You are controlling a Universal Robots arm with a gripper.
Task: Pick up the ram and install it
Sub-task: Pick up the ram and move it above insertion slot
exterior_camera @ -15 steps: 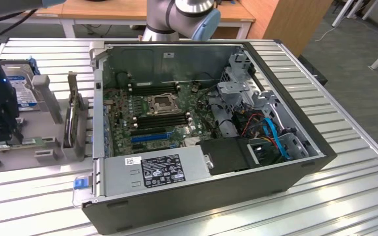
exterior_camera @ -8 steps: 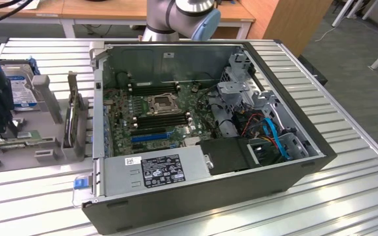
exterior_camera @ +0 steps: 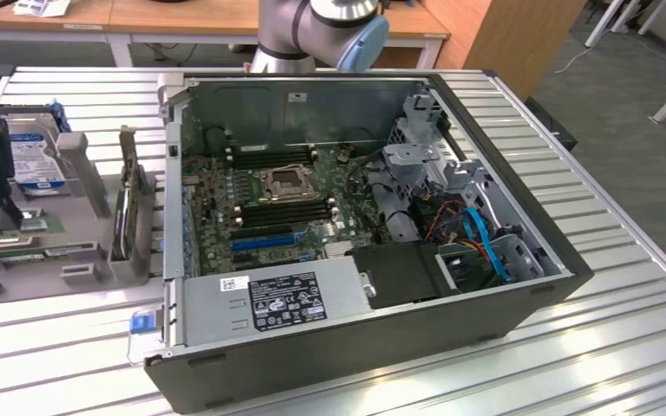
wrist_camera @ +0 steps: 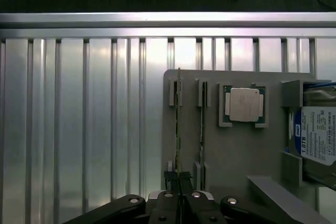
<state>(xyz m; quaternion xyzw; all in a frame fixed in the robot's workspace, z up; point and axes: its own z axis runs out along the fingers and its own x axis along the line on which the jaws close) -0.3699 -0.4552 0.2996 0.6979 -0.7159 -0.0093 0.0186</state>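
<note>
One thin green ram stick stands on edge in a slot of a grey holder tray (wrist_camera: 231,156), and another is held above the tray. My gripper (wrist_camera: 178,184) straddles one end of the outer ram (wrist_camera: 178,124), its dark fingers (wrist_camera: 169,178) pressed close on either side of the board, which has been lifted out of its slot. The second ram stick (wrist_camera: 202,124) stands parallel beside it. In the exterior view the gripper (exterior_camera: 0,224) hangs over the tray at the far left, outside the open computer case (exterior_camera: 519,286). The motherboard's black memory slots (exterior_camera: 287,208) lie beside the processor socket (exterior_camera: 281,182).
On the tray also rest a processor chip (wrist_camera: 244,103), a hard drive (wrist_camera: 317,140) and an upright dark expansion card (exterior_camera: 131,208). The case holds a power supply (exterior_camera: 281,299), a bright-blue slot (exterior_camera: 266,239), drive cages and cables. A ribbed metal table (wrist_camera: 79,119) lies beneath.
</note>
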